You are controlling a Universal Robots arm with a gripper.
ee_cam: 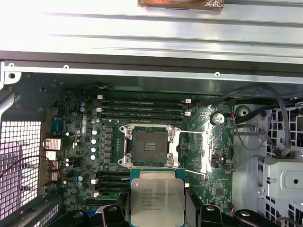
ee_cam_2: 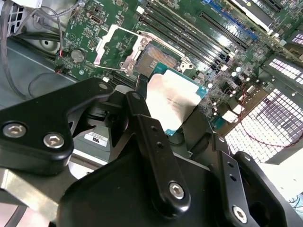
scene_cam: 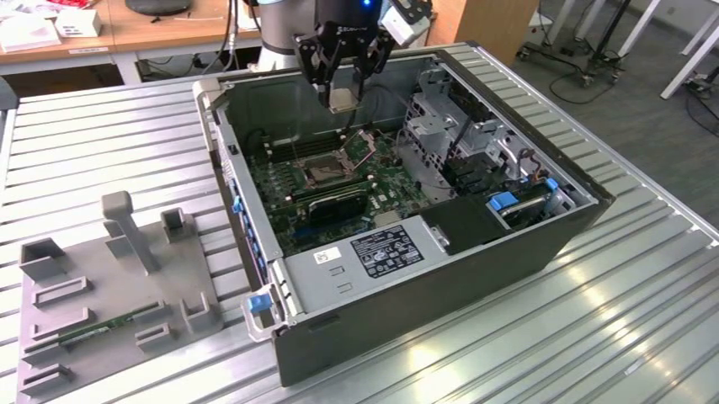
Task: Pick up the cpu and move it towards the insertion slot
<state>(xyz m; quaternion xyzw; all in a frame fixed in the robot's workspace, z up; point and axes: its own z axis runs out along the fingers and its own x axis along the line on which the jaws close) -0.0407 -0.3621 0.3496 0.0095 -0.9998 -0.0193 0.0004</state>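
gripper (scene_cam: pixel 340 103) holds cpu (ee_cam: pixel 156 201) above slot (ee_cam: pixel 148 147)

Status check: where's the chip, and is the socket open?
Gripper shut on the chip, above the board. Socket uncovered, its frame swung open. Nothing between the two.

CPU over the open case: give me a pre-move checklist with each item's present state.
1. CPU held in the claw: ok, a finger on either edge in both wrist views.
2. CPU clear of the motherboard: ok, held above it in the exterior view.
3. Insertion slot open: ok, its frame is swung back and the dark centre is bare.
4. CPU directly over the slot: not ok, it sits beside it in the first wrist view.
5. Corner orientation matches the slot: cannot tell.
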